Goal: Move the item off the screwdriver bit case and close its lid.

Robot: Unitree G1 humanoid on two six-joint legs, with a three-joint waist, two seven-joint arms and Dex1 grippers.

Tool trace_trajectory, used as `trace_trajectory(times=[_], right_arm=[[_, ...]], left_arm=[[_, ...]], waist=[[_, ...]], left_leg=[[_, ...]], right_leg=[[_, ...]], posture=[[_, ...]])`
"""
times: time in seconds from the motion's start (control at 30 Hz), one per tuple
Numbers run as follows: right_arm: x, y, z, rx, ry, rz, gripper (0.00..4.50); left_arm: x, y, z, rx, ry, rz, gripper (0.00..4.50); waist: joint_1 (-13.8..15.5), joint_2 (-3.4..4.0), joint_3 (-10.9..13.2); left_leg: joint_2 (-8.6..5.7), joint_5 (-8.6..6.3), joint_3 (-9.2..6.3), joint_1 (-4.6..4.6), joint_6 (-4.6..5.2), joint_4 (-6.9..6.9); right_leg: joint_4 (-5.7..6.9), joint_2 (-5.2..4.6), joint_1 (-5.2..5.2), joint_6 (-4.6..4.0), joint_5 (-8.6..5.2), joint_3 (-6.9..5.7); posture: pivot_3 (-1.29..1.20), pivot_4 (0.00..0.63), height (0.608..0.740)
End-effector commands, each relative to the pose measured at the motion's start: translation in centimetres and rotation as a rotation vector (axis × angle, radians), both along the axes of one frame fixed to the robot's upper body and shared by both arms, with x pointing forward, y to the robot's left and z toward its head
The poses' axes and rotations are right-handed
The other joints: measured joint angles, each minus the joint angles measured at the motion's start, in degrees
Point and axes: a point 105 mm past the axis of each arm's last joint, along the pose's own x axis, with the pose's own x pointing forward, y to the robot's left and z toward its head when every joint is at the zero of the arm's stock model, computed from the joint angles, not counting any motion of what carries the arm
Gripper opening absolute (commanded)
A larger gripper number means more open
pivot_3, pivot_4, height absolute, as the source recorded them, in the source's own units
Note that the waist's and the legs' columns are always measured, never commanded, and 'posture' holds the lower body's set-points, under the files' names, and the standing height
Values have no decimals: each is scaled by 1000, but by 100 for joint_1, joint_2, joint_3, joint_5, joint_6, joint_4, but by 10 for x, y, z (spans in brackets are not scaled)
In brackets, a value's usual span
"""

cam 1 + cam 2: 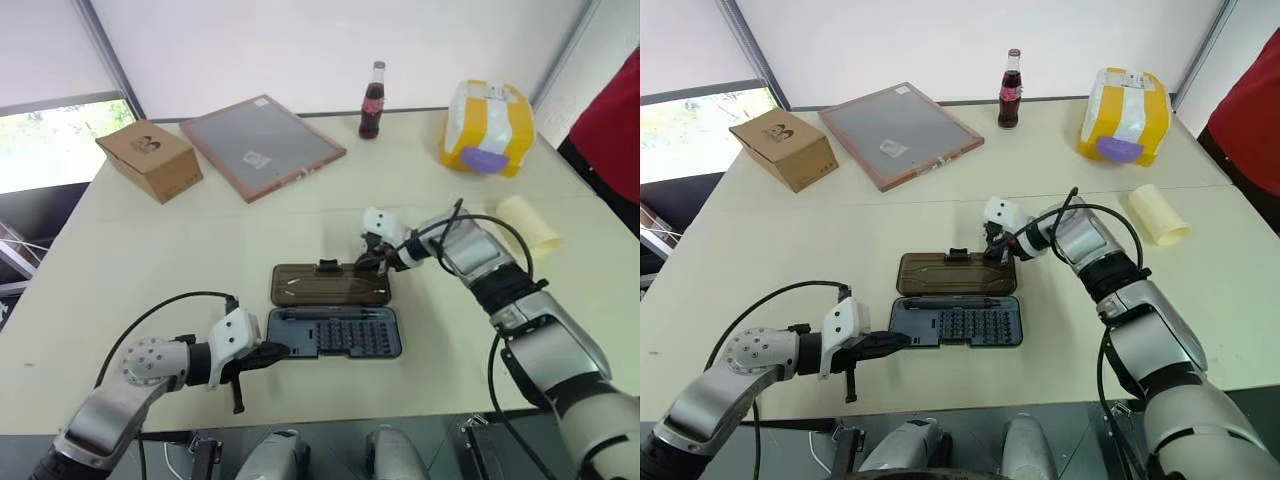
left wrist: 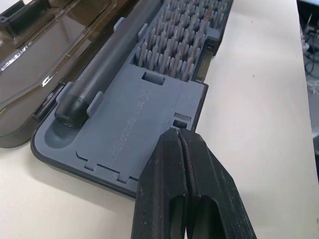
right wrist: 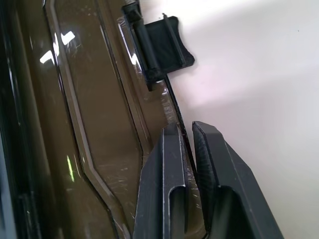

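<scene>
The screwdriver bit case (image 1: 340, 335) lies open near the table's front edge, with its rows of bits showing. Its brown translucent lid (image 1: 330, 284) lies flat on the table behind it, the dark latch tab (image 3: 167, 42) at its far edge. My right gripper (image 1: 368, 262) is at the lid's far right edge, its fingers pinched on the thin rim (image 3: 187, 132). My left gripper (image 1: 278, 350) is shut, and its tips rest on the case's grey insert at the left end (image 2: 178, 133). The item (image 1: 530, 225), a pale cream roll, lies on the table off to the right, apart from the case.
A cardboard box (image 1: 150, 158) and a pink-framed grey board (image 1: 262, 145) sit at the back left. A cola bottle (image 1: 373, 100) and a yellow-and-white bag (image 1: 487, 127) stand at the back. A person in red (image 1: 610, 130) stands at the right edge.
</scene>
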Motion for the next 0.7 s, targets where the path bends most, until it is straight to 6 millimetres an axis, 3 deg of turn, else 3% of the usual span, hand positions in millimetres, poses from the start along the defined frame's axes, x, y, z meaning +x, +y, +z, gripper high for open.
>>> trace_trajectory(times=[0.03, 0.2, 0.43, 0.57, 0.7], right_arm=[[-5, -3, -15, -72, -98, 80, 1], [1, -3, 25, -91, -376, 129, 1], [-38, 8, 58, -25, -495, 230, 1], [-57, 15, 63, -20, -554, 266, 1], [-62, 17, 61, -58, -627, 299, 1]], left_arm=[[-2, 6, -21, 28, 92, 40, 0], [0, 7, -24, 26, 94, 47, 0], [3, 7, -27, 28, 93, 37, 0], [6, 8, -26, 32, 92, 28, 0], [9, 8, -24, 25, 98, 25, 0]], waist=[[3, 4, -1], [-5, 12, 5], [6, 20, 9], [-2, 19, 10], [-17, 18, 10]], left_leg=[[0, 0, 0, 0, 0, -1], [-1, 1, 4, -9, -2, -2], [0, 2, 5, -44, -3, -3], [2, 2, 7, -43, -3, -6], [7, 5, 24, -41, -7, -29]], right_leg=[[-1, 0, 0, 0, 0, 0], [-7, 0, -6, 0, 0, 0], [-6, -1, -41, 1, 0, 2], [-8, -1, -40, 1, 0, 3], [-7, -2, -59, 1, 0, 9]], posture=[[0, 150, 740], [0, 150, 740], [0, 150, 740], [0, 150, 740], [0, 150, 740]])
